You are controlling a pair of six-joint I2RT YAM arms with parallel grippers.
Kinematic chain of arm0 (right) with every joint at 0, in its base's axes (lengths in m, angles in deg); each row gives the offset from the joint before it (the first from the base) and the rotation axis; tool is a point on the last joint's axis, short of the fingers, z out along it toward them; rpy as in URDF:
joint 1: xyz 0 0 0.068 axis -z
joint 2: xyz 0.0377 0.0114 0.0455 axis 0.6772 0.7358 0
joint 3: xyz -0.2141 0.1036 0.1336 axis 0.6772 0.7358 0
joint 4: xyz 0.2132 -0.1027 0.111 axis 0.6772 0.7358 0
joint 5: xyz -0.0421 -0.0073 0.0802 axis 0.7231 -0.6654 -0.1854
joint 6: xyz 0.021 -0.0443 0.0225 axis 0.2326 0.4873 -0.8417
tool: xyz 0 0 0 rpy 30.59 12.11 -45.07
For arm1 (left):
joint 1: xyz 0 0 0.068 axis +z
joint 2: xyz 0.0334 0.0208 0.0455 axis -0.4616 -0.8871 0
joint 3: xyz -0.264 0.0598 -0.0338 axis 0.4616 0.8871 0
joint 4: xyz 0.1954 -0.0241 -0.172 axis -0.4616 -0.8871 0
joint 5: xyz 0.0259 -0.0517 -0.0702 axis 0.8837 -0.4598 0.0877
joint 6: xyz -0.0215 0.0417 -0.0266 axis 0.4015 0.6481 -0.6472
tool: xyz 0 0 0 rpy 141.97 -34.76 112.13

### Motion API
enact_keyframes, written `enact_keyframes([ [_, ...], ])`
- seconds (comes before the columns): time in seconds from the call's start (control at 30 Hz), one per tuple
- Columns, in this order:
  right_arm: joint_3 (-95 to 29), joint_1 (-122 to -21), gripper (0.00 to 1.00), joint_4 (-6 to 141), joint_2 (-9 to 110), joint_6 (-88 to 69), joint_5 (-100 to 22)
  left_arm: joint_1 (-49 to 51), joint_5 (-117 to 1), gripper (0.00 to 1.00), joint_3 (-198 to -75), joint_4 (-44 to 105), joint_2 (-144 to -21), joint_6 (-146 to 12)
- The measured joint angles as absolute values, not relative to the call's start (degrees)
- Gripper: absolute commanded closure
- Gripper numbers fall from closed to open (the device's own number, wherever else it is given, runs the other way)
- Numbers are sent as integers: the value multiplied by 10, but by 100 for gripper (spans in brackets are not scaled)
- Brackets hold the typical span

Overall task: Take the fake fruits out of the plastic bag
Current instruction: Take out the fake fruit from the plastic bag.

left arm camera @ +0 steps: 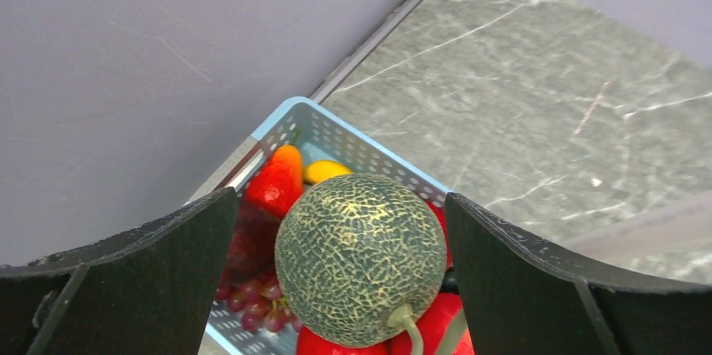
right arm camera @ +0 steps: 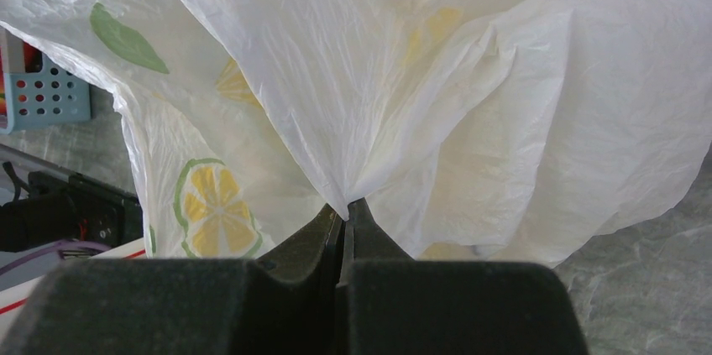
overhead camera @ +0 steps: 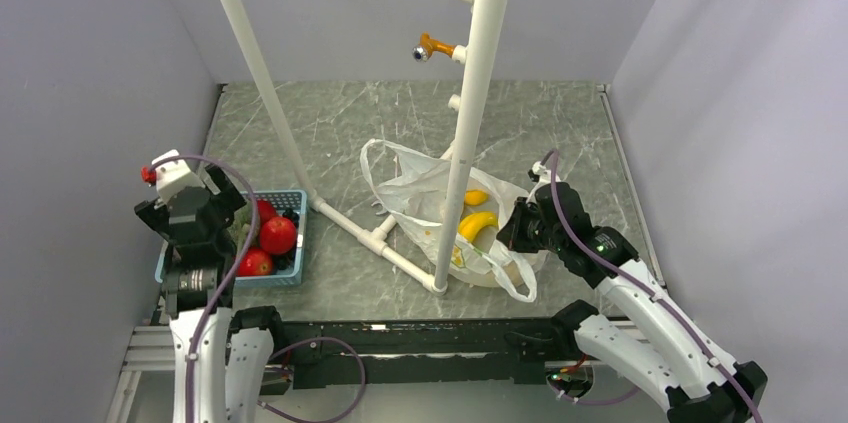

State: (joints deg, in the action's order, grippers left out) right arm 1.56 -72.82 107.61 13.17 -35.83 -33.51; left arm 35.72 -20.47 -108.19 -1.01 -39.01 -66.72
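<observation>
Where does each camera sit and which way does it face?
Top external: above and behind the robot, looking down on the table; both arms show, left hand over the blue basket, right hand at the plastic bag.
Left wrist: on the left wrist, looking down between its open fingers at a green melon in the basket.
Right wrist: on the right wrist, facing the bag, shut fingers pinching a fold.
Shared: the basket shows in all three.

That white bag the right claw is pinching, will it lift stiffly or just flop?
Probably flop: the plastic bag bunches into creases where the right gripper pinches it. It looks thin and light, so the yellow banana inside may slide or spill as it rises.
</observation>
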Motion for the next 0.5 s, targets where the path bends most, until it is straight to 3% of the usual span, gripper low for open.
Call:
enact_keyframes([
  [0.33, 16, -728, 100, 1075, 110, -358, -335, 357, -343, 1, -1090, -109, -299, -759],
  [0.5, 22, -728, 100, 1068, 106, -357, -335, 357, -483, 11, -1078, -147, -259, -813],
])
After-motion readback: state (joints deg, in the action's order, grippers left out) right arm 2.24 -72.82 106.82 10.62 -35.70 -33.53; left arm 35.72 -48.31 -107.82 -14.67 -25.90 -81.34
